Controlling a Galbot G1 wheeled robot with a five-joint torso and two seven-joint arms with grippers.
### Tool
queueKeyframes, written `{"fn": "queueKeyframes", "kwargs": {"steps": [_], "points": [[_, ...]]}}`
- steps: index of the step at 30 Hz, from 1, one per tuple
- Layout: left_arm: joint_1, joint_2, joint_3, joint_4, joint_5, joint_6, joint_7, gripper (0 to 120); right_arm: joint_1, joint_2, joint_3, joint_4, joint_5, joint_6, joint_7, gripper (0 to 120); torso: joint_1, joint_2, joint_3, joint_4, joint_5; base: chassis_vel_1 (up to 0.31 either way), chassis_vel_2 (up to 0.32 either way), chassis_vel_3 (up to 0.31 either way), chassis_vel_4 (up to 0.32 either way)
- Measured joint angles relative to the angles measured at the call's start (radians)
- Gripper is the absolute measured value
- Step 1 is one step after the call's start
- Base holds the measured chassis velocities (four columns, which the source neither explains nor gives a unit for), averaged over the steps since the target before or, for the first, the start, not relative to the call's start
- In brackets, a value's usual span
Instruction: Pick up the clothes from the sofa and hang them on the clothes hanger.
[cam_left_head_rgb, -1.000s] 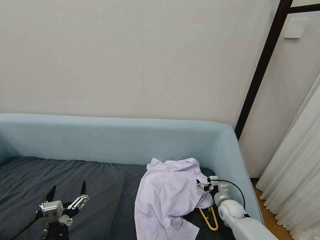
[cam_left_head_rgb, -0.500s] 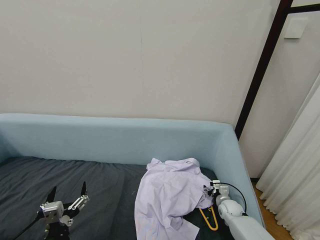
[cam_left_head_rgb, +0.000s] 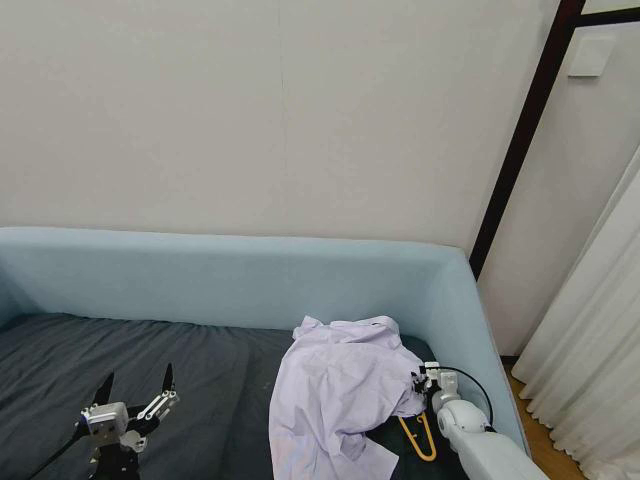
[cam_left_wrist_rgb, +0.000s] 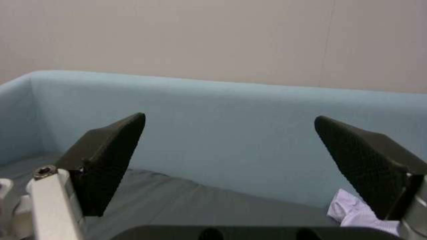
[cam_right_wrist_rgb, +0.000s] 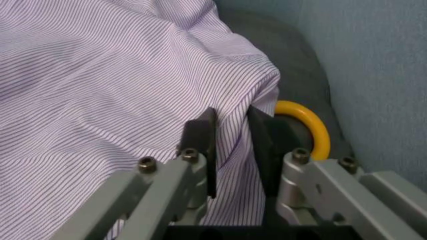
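Right now I'm holding the right gripper (cam_right_wrist_rgb: 233, 145) low at the right end of the sofa (cam_left_head_rgb: 150, 345), jaws pinching a fold at the edge of the shirt (cam_right_wrist_rgb: 100, 75). Cloth is sitting between the black pads, so I'm reading it as a grip, probably placed there because the edge bunches thin enough to clamp. The shirt is lying crumpled on the seat: thin woven fabric, fine lilac-and-white stripes, soft creases. The yellow hanger (cam_right_wrist_rgb: 310, 125) is lying just beside the pads, partly under the cloth; it's a smooth rounded loop, plastic I'm guessing. The left gripper (cam_left_head_rgb: 136, 376) is hovering over the dark grey seat, well apart from the shirt, jaws spread wide and empty. Farthest back, the pale blue padded backrest is running along a plain wall.
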Motion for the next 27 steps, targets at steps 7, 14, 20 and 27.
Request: {"fn": "queueKeyframes", "kwargs": {"steps": [7, 14, 20, 27], "points": [[0.000, -0.002, 0.001, -0.002, 0.000, -0.002, -0.004, 100, -0.004, -0.005, 0.001, 0.006, 0.000, 0.035, 0.000, 0, 0.000, 0.000, 0.000, 0.0000, 0.0000, 0.000, 0.000, 0.000, 0.000], [-0.002, -0.007, 0.007, -0.003, 0.000, -0.003, -0.007, 100, -0.011, -0.015, 0.000, 0.023, 0.012, 0.096, -0.012, 0, 0.000, 0.000, 0.000, -0.0001, 0.0001, 0.000, 0.000, 0.000, 0.000], [-0.010, -0.008, 0.009, 0.001, -0.003, -0.008, -0.011, 100, -0.039, -0.058, -0.009, 0.213, 0.166, 0.246, -0.050, 0, 0.000, 0.000, 0.000, -0.0001, 0.0001, 0.000, 0.000, 0.000, 0.000], [-0.019, -0.007, 0.016, 0.004, -0.010, -0.012, -0.015, 100, -0.060, -0.149, -0.021, 0.566, 0.391, 0.273, -0.099, 0, 0.000, 0.000, 0.000, 0.0002, 0.0001, 0.000, 0.000, 0.000, 0.000]]}}
